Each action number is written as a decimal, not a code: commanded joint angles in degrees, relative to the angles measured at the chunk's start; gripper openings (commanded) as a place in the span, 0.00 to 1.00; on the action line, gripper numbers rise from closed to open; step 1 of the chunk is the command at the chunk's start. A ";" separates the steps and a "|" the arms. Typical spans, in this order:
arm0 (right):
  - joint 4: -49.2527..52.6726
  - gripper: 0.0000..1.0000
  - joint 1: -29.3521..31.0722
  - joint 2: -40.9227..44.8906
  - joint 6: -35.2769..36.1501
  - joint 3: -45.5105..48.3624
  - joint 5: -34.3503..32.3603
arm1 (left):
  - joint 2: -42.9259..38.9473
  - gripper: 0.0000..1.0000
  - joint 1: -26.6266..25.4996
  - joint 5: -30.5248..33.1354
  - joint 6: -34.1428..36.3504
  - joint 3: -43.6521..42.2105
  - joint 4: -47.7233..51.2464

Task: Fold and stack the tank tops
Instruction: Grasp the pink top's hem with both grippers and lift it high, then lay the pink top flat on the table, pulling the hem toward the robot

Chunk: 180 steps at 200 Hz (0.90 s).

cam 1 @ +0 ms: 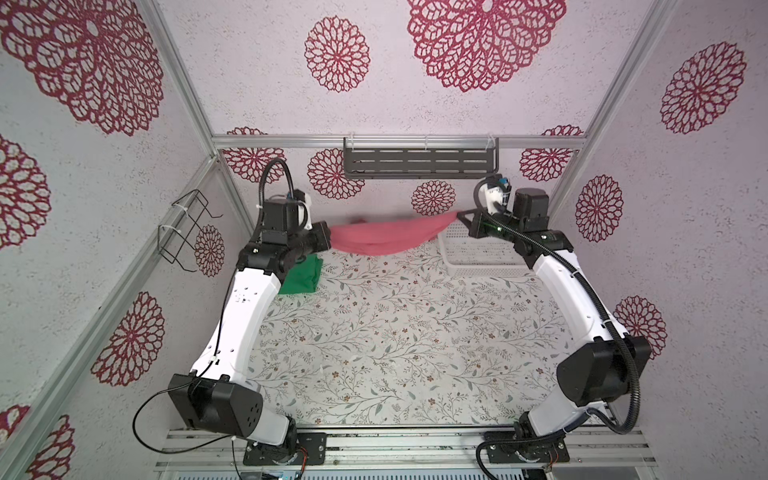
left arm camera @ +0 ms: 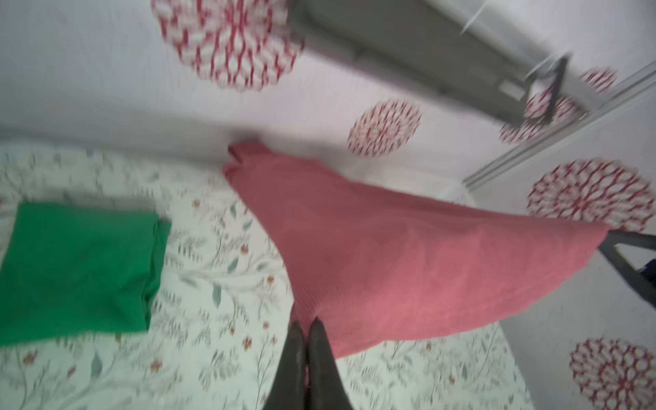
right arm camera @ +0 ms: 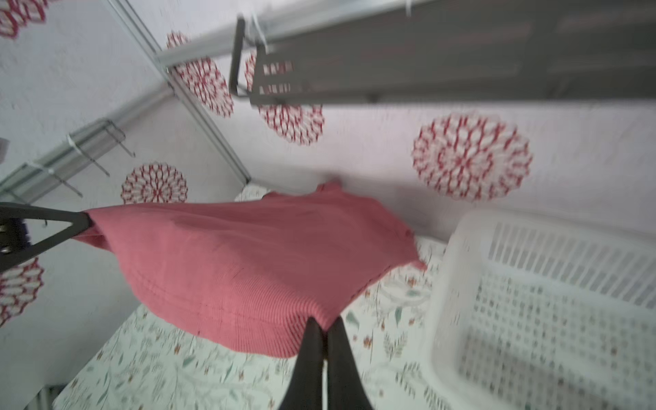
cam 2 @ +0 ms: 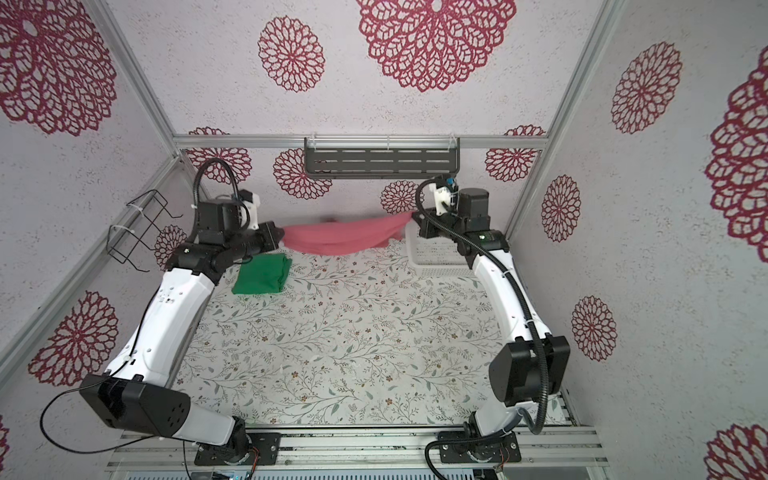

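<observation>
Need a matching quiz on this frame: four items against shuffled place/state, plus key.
Items:
1. green tank top
2. pink tank top
3. white basket
4. dark slotted shelf

States:
A. mounted high at the back
B. hanging stretched between left gripper and right gripper, both shut on it
C. folded, lying on the table
D. standing on the table, far right corner

Pairs: 1-C, 2-B, 3-D, 4-A

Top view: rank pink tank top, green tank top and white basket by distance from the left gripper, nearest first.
1. pink tank top: pinched in the left gripper's fingers, hanging towards the right.
2. green tank top: folded, lying close by on the left side.
3. white basket: far right corner.
</observation>
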State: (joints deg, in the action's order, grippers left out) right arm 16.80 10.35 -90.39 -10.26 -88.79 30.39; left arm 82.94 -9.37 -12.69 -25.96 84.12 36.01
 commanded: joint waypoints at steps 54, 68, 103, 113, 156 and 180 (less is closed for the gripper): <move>8.43 0.00 1.43 16.69 -15.21 42.17 -8.09 | -13.94 0.00 -8.95 -7.57 -17.90 -47.23 -6.78; 11.49 0.00 2.00 19.24 -16.80 46.06 -10.19 | -16.34 0.00 -10.07 -7.54 -20.46 -50.55 -6.21; 18.02 0.00 2.77 22.85 -17.62 50.06 -13.81 | -18.51 0.00 -11.46 -6.42 -21.12 -52.18 -0.93; 19.34 0.00 2.68 23.30 -17.10 50.20 -15.71 | -18.29 0.00 -11.51 -6.38 -20.89 -52.39 -0.26; 22.86 0.17 2.78 22.61 -15.29 49.42 -24.36 | -17.94 0.39 -12.60 -2.98 -20.69 -50.62 5.10; 25.64 0.34 2.81 23.99 -13.47 45.27 -27.85 | -20.31 0.50 -12.69 0.92 -19.90 -45.33 12.27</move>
State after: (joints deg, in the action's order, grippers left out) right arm 37.76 12.97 -68.14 -25.45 -38.87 9.41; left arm 64.86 -21.78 -16.73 -45.95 33.28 40.64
